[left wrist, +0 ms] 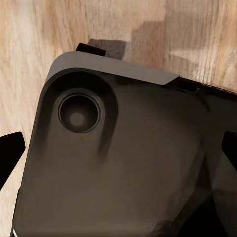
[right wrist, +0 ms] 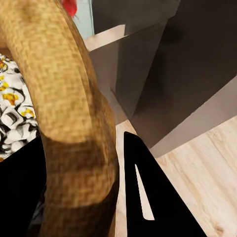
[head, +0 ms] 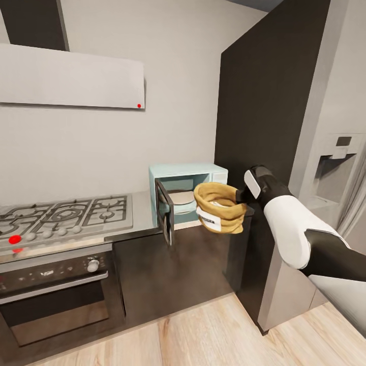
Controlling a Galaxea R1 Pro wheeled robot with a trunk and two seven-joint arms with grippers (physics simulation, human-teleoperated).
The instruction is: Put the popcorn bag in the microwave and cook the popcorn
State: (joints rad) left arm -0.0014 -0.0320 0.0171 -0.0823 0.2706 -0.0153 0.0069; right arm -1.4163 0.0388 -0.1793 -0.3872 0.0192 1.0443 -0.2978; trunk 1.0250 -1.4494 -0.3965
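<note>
The countertop (head: 142, 216) is a grey metal surface running along the pale wall, set over dark brown cabinet fronts (head: 173, 274). On its right end, against the tall dark cabinet, stands the microwave (head: 185, 173) (mint-blue, its dark door swung open toward the room), with a pale round plate lying inside the cavity. To the left, a grey gas hob (head: 66, 216) with grey grates sits on the same surface. Below everything lies a light wood floor (head: 203, 335).

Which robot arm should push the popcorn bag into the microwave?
The right. Its gripper already holds the popcorn bag by the rim, just in front of the microwave, whose door is open. The left gripper points down at the floor.
</note>
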